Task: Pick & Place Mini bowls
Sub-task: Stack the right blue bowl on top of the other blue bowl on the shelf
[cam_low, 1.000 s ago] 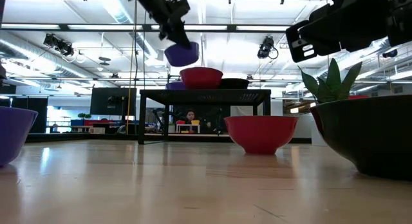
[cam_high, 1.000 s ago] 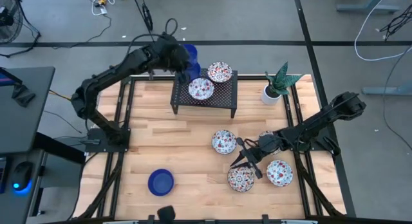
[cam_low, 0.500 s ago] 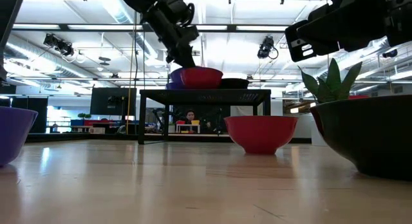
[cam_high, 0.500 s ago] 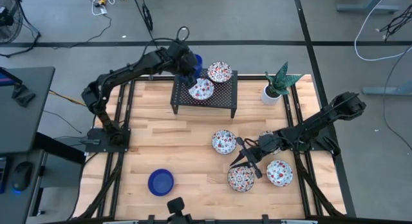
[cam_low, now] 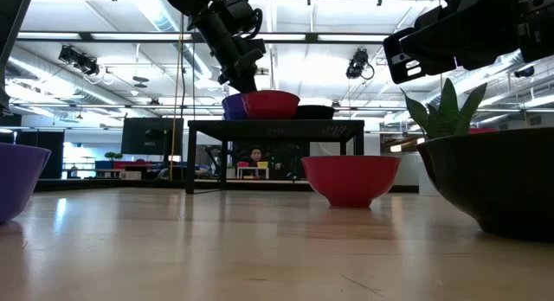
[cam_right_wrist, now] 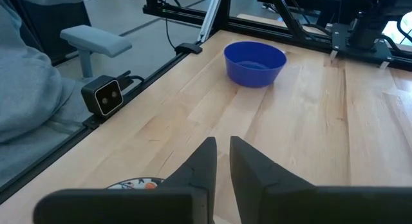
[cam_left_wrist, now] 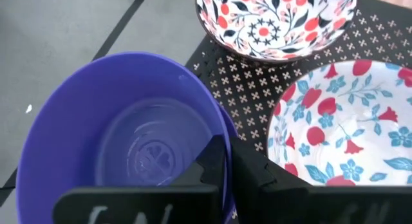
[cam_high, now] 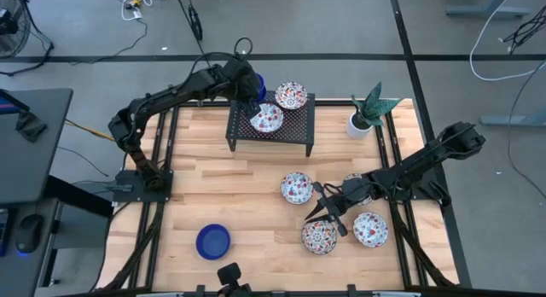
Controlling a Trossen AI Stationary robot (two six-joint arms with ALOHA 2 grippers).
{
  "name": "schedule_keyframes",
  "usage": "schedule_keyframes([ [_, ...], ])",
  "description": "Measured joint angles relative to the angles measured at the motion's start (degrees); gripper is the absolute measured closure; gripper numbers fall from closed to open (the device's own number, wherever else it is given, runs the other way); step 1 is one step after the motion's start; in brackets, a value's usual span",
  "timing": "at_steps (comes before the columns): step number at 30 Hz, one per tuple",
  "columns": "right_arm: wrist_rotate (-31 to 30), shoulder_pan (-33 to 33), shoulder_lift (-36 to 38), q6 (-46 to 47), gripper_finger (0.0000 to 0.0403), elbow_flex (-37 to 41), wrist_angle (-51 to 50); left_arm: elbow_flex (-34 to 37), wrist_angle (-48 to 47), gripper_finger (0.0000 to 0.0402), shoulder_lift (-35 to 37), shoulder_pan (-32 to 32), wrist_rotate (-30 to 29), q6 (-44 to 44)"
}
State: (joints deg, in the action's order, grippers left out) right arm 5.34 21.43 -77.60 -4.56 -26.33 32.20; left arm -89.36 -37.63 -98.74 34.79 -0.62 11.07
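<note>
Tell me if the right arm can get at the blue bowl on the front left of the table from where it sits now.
Probably yes. The right gripper sits among floral bowls on the right, and bare table lies between it and the blue bowl. It might be a long stretch.

Overhead, table-level, two close wrist views

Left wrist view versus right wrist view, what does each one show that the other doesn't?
Only the left wrist view shows the black perforated metal rack, two white floral-patterned mini bowls on it, and a glossy blue mini bowl gripped by the left gripper. Only the right wrist view shows the wooden tabletop, a separate blue bowl and the right gripper. Both show dark fingers up close.
</note>
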Motion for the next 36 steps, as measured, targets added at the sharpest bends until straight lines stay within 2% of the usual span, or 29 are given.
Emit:
schedule_keyframes([
  [12,0.02,0.00,0.00,-0.02,0.0357,0.00,-0.06,-0.04,0.00,0.0367,-0.70,-0.60,-0.78,-1.44],
  [23,0.02,0.00,0.00,-0.02,0.0357,0.00,-0.08,-0.04,-0.07,0.0260,-0.40,-0.68,-1.27,-2.22],
  [27,0.02,-0.02,0.00,-0.02,0.0357,0.00,-0.08,-0.96,-1.81,0.0240,0.22,-0.68,-0.94,-3.02],
  [31,0.00,-0.01,0.00,-0.02,0.0357,0.00,-0.13,-3.38,-3.54,0.0248,0.26,-0.90,-0.90,-3.06],
  [36,0.02,-0.02,0.00,-0.02,0.0357,0.00,-0.15,-4.02,-3.93,0.0307,0.28,-1.27,-0.87,-2.97],
])
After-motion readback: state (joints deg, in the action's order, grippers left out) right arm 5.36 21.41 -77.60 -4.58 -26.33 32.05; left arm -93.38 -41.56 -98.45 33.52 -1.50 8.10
